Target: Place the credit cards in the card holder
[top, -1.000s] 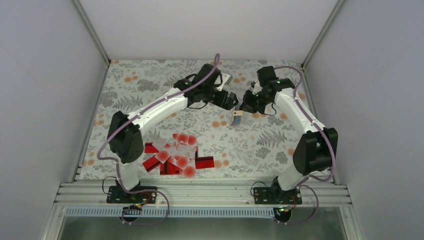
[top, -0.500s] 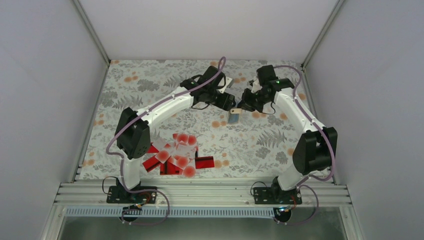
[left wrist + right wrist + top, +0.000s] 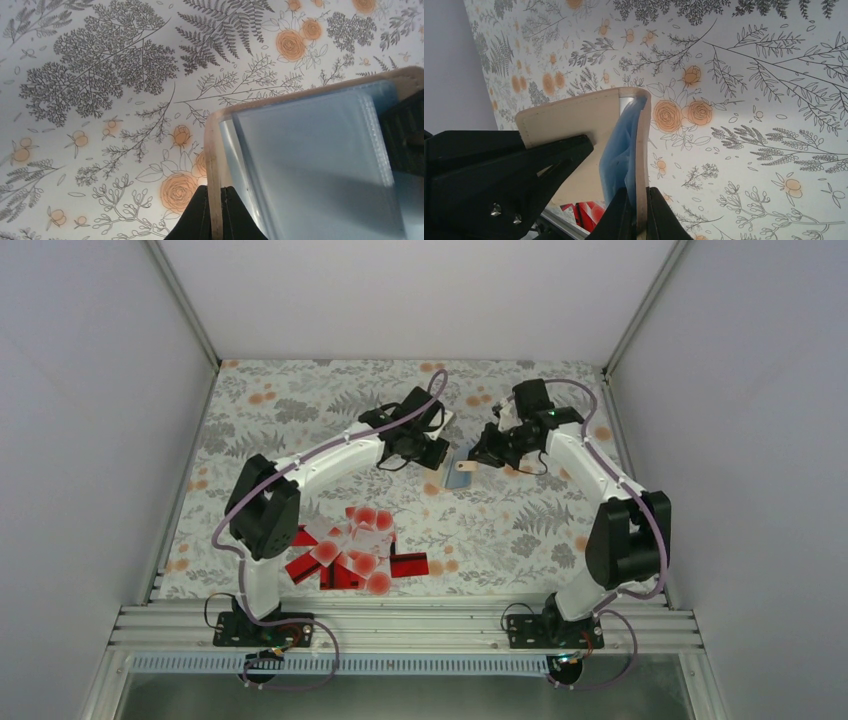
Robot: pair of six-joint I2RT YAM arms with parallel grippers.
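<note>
The card holder (image 3: 459,477), tan outside with pale blue clear sleeves inside, hangs above the floral table at the back centre, spread open between both grippers. My left gripper (image 3: 440,458) is shut on one tan cover edge (image 3: 215,165), with the blue sleeves (image 3: 310,165) to its right. The right gripper (image 3: 477,458) is shut on the other cover (image 3: 642,150), and the left gripper's black fingers (image 3: 499,175) clamp the far flap (image 3: 569,120). The credit cards (image 3: 350,555), red ones and white ones with red dots, lie in a loose pile near the left arm's base.
The floral tablecloth (image 3: 520,520) covers the table, bounded by white walls on three sides. An aluminium rail (image 3: 400,625) runs along the near edge under both arm bases. A few red cards (image 3: 585,212) show below the holder in the right wrist view.
My left gripper moved in from open and closed on the card holder's free cover. The holder swung from hanging under the right gripper to spread open, its blue inside showing.
</note>
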